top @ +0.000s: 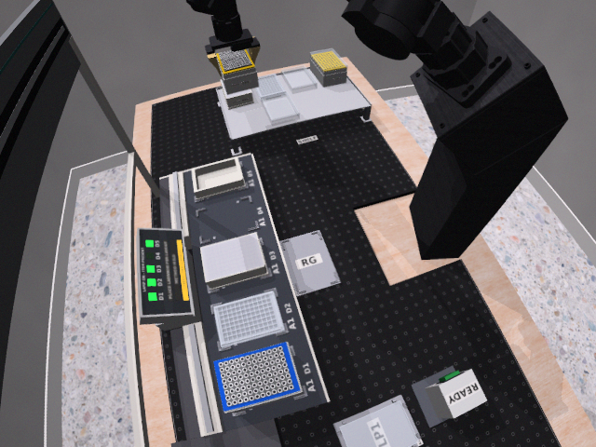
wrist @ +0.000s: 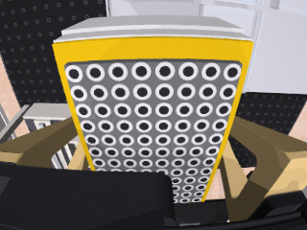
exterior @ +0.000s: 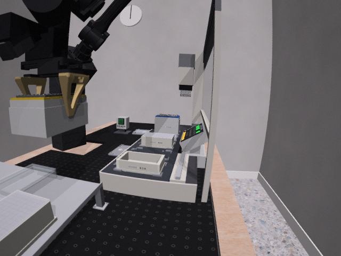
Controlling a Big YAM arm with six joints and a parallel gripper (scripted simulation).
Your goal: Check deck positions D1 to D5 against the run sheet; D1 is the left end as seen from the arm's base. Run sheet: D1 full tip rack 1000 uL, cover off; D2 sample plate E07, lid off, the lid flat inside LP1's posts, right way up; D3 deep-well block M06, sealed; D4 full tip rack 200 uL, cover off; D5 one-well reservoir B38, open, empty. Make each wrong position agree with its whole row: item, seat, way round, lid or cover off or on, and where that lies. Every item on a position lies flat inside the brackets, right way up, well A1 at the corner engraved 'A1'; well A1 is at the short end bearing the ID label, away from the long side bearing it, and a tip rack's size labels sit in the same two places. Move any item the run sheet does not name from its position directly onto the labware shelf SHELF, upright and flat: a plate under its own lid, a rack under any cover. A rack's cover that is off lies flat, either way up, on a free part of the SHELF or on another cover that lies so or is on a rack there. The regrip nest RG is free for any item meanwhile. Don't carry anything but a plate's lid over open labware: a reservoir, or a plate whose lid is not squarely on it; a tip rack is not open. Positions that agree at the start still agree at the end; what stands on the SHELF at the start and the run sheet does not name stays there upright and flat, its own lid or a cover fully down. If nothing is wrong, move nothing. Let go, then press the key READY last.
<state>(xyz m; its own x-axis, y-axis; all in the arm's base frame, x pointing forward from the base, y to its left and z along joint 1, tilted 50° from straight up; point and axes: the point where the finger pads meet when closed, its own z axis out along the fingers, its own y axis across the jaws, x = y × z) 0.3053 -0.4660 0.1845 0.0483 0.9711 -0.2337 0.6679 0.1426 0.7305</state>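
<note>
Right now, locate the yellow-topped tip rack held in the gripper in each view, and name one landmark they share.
Top: yellow tip rack at upper centre, held above the shelf's left end.
Exterior: at far left, clamped between the tan fingers, lifted off the shelf.
Wrist: fills the centre, fingers either side.
Shared landmark: the grey shelf, seen behind the rack in the wrist view.

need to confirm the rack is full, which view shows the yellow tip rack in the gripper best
The wrist view: the yellow tip rack fills it, top face on. The exterior view shows its side between the gripper fingers. The top view shows it small and far.
</note>
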